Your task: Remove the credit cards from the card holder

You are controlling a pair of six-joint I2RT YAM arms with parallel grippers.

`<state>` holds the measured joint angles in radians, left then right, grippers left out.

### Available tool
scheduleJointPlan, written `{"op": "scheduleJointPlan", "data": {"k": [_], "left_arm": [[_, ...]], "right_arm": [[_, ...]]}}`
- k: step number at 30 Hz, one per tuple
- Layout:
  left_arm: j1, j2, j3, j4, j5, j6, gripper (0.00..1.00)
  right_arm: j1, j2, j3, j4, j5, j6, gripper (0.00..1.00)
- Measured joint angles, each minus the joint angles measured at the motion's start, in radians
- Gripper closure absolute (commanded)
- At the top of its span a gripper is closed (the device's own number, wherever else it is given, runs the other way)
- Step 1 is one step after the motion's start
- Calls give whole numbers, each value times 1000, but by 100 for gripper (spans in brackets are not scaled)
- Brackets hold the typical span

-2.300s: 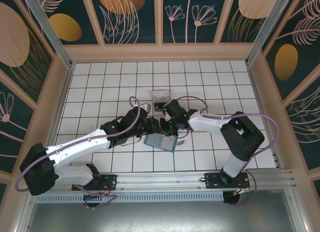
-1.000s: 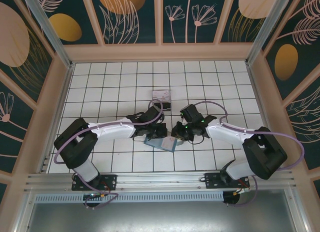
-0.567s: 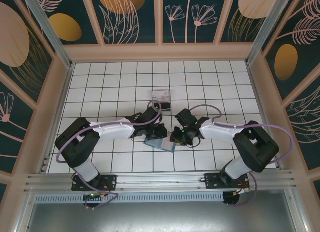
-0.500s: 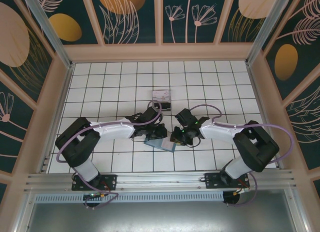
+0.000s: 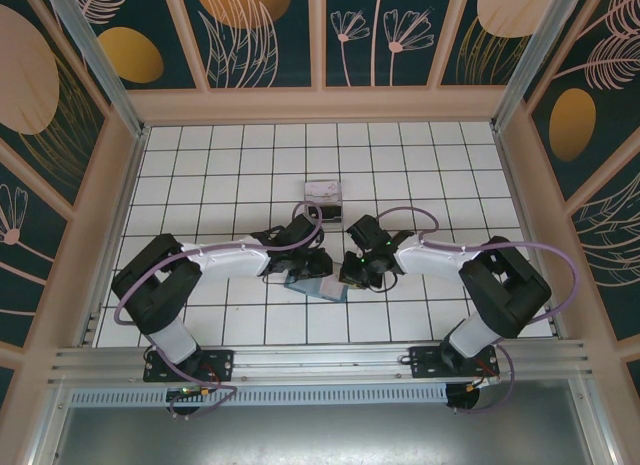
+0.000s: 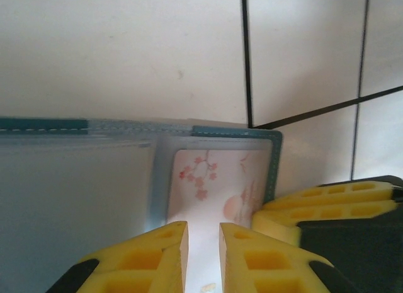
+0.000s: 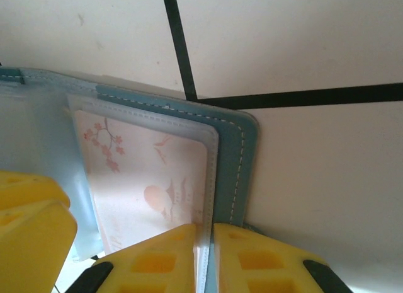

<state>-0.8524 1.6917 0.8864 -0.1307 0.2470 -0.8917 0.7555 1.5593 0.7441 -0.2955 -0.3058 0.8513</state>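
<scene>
I count one card holder (image 5: 322,288), teal-blue and lying opened flat on the white tiled tabletop (image 5: 200,175), a little near of centre. One credit card (image 6: 214,183) shows: pale, with a pink blossom print, sitting under a clear pocket at the holder's right end. One small clear box (image 5: 323,192) stands further back, well apart from the holder.

Two arms are at work. The left arm (image 5: 225,258) folds its elbow out to the left and lays its forearm low across the tiles, toward the right, ending over the holder's middle, by the pale card. The right arm (image 5: 440,257) mirrors it, elbow out to the right and forearm running left to the holder's right end. The two wrists sit close together over the holder.

The left tool (image 6: 203,249) has its yellow fingers a narrow slit apart, with the pale card showing in the slit. I cannot tell whether it has hold of anything. The right tool (image 7: 210,258) is pressed almost together, with the holder's clear pocket edge and stitched teal border caught between its fingers.
</scene>
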Motion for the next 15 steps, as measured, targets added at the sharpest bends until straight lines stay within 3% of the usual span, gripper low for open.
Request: {"op": "scheduleJointPlan", "data": {"k": [15], "left_arm": [[0,29,8,-57,-44,27,75]], "right_arm": [[0,5,4,0,-1,-8,86]]}}
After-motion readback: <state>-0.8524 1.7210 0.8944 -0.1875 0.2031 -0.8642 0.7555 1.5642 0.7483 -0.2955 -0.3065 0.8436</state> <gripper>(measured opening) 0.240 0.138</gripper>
